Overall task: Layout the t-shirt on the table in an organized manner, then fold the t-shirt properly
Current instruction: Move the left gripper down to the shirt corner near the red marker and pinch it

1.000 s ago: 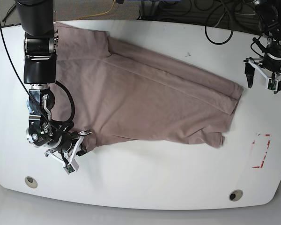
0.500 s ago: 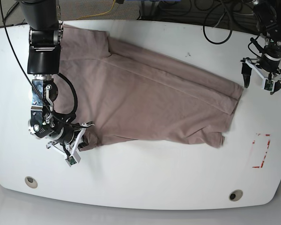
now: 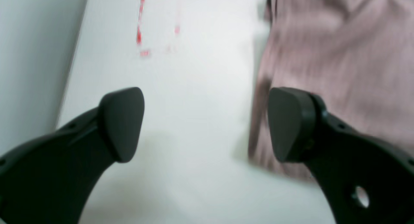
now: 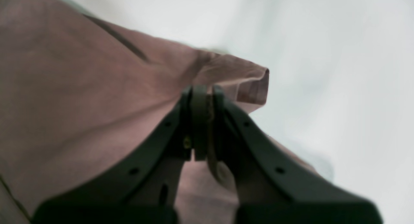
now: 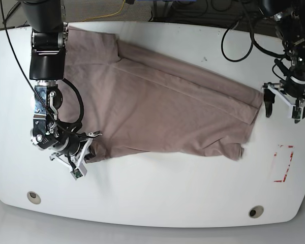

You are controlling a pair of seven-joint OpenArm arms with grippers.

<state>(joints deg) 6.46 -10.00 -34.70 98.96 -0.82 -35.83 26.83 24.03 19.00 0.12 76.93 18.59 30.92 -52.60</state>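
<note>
The mauve-brown t-shirt (image 5: 162,107) lies spread and wrinkled across the white table (image 5: 168,188), running from the back left to the middle right. At its front-left corner my right gripper (image 5: 85,155) is shut on the fabric. In the right wrist view the closed tips of that gripper (image 4: 202,94) pinch a fold of the t-shirt (image 4: 81,88), with a curled corner just beyond them. My left gripper (image 5: 283,112) hangs open just off the shirt's right edge. In the left wrist view this gripper (image 3: 205,123) holds nothing, with the t-shirt (image 3: 339,55) behind its right finger.
A red tape rectangle (image 5: 283,163) marks the table at the front right, also visible as the red tape (image 3: 140,33) in the left wrist view. Two grommet holes (image 5: 33,196) (image 5: 255,211) sit near the front edge. Cables (image 5: 234,30) trail over the back edge.
My left gripper has moved toward the table's front, along the shirt's right edge, still open. My right gripper has shifted slightly back and right with the shirt corner in it.
</note>
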